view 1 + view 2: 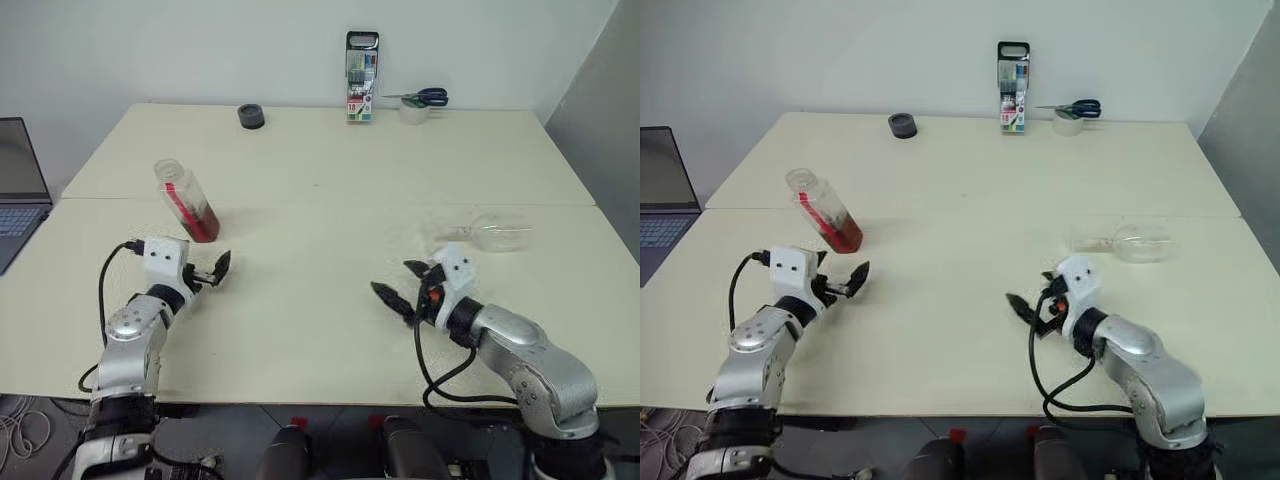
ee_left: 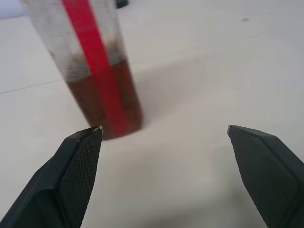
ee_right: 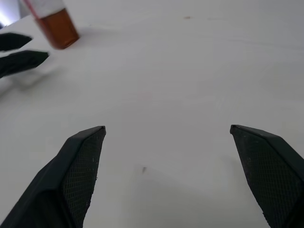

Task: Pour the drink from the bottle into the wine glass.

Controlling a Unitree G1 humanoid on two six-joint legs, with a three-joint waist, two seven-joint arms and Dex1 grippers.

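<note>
The bottle (image 1: 187, 203) stands upright on the left of the table, clear with a red strip and no cap on its mouth. The amber-brown drink (image 1: 203, 226) fills its lower part. My left gripper (image 1: 212, 272) is open just in front of it and to its right, holding nothing; the left wrist view shows the bottle (image 2: 95, 71) close ahead, beyond the fingertips. The wine glass (image 1: 495, 232) lies on its side on the right of the table. My right gripper (image 1: 398, 282) is open, nearer the front edge and to the left of the glass, apart from it.
At the back of the table are a small black round thing (image 1: 251, 116), an upright pack of markers (image 1: 361, 76), and a tape roll with scissors (image 1: 420, 102). A laptop (image 1: 18, 190) sits beyond the left edge. A seam (image 1: 330, 201) crosses the table.
</note>
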